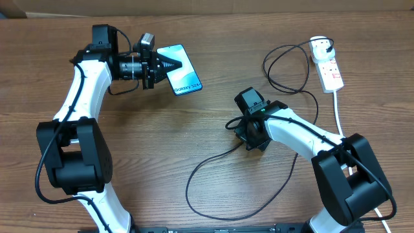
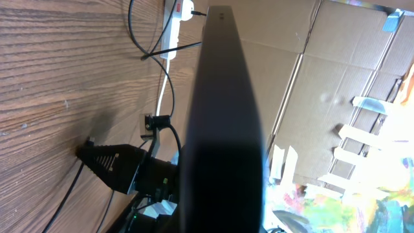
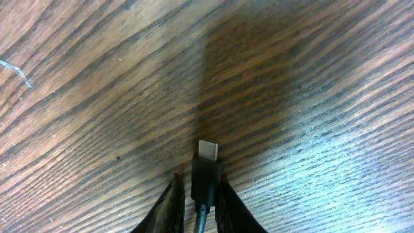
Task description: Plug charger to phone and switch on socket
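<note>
The slim rectangular blue-and-white-screened phone (image 1: pixel 187 77) sits between the jaws of the left claw (image 1: pixel 174 65) and reaches out ahead of it. The plug tip of the thin black charger cable (image 3: pixel 207 169) lies on the wooden bench (image 3: pixel 97 97) between the jaws of the right claw (image 3: pixel 197 202), with the long white plastic socket strip (image 1: pixel 331 70) well behind that claw.

Brown wood-grain table (image 1: pixel 213 116), black charger (image 3: pixel 206 181), blue-white phone (image 1: pixel 181 68), white socket (image 1: pixel 330 71) — red switches.

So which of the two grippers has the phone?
The left gripper, clamped on the Galaxy S24 phone; the right gripper is still open around the charger plug.
</note>
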Controlling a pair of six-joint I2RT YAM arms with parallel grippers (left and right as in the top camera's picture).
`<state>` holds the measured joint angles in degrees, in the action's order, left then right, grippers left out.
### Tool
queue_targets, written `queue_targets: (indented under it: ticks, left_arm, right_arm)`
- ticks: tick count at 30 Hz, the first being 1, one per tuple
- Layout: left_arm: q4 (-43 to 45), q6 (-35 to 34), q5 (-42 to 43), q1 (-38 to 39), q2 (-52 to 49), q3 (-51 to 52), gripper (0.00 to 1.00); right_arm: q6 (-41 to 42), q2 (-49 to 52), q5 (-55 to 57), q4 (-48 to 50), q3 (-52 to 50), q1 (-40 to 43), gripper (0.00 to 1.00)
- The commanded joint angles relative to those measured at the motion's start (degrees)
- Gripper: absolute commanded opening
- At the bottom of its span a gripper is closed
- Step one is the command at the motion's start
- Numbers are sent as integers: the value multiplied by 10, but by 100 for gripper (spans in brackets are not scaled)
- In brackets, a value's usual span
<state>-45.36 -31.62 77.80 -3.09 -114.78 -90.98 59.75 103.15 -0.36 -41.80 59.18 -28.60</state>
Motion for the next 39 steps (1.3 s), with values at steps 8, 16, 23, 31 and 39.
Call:
queue_targets:
  ticks: [8, 16, 23, 31, 39]
  left_arm:
    - [2, -6, 26, 2, 3, -2, 4]
    - [2, -6, 26, 2, 3, -2, 4]
    - [2, -6, 26, 2, 3, -2, 4]
    - [2, -6, 26, 2, 4, -2, 4]
    - [2, -6, 26, 2, 3, -2, 4]
  right_arm:
    - [-2, 2, 23, 8, -7, -3, 17]
    - [-2, 2, 23, 8, -7, -3, 15]
    - [-2, 2, 23, 8, -7, -3, 12]
    - [-16, 0, 1, 6, -5, -2, 4]
    - [-76, -54, -67, -14, 9, 17, 4]
